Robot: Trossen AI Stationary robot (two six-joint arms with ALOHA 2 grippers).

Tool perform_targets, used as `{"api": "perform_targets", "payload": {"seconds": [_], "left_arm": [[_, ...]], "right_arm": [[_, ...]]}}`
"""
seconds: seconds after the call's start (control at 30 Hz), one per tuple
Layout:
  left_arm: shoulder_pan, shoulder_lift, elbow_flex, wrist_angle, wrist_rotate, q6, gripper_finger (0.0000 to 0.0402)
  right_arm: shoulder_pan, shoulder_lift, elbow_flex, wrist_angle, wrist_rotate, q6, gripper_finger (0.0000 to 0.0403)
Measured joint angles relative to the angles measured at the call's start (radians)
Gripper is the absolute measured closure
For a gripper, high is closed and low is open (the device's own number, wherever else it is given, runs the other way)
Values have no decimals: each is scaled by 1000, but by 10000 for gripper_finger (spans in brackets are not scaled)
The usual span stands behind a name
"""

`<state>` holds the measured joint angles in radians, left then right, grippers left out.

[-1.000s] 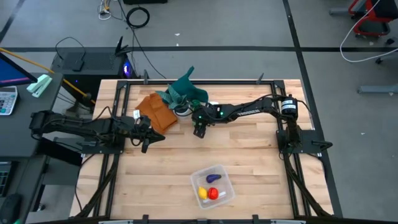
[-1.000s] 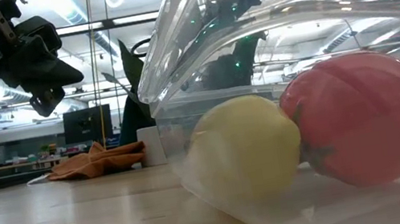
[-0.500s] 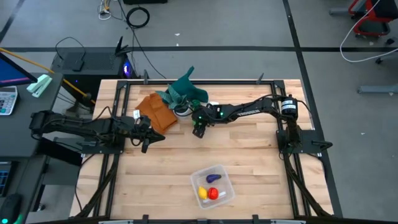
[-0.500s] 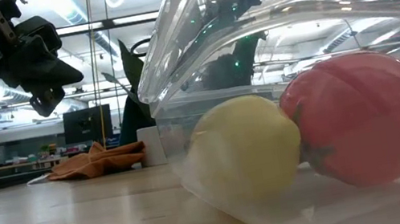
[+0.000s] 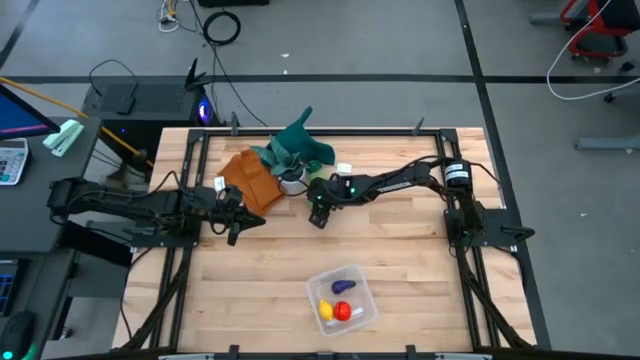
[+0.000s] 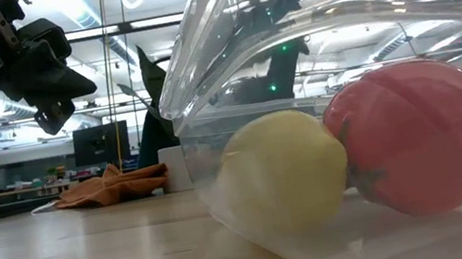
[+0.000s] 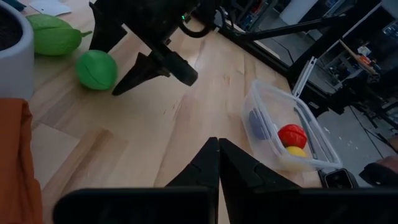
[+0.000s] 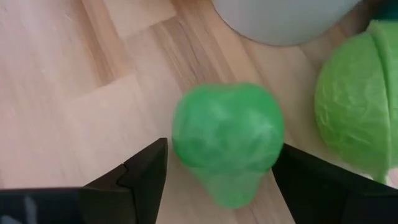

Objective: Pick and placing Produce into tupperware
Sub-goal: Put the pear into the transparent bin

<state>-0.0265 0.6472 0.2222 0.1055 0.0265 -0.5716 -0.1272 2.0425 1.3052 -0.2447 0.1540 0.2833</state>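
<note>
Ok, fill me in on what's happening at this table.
The right pincer is open around a small green toy fruit on the wood beside the white pot, not yet gripping it. The tupperware already holds the yellow, red and purple pieces. The left pincer waits shut near the orange cloth.

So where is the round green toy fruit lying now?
In the right wrist view the round green fruit lies on the table between the open fingers of the right pincer, beside the white pot and the other green piece.
</note>
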Motion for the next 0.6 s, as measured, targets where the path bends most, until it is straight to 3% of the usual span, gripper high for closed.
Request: {"api": "perform_targets", "payload": {"seconds": [0.6], "left_arm": [[0, 0, 0, 0, 0, 5, 389]], "right_arm": [[-1, -1, 0, 16, 6, 13, 213]]}}
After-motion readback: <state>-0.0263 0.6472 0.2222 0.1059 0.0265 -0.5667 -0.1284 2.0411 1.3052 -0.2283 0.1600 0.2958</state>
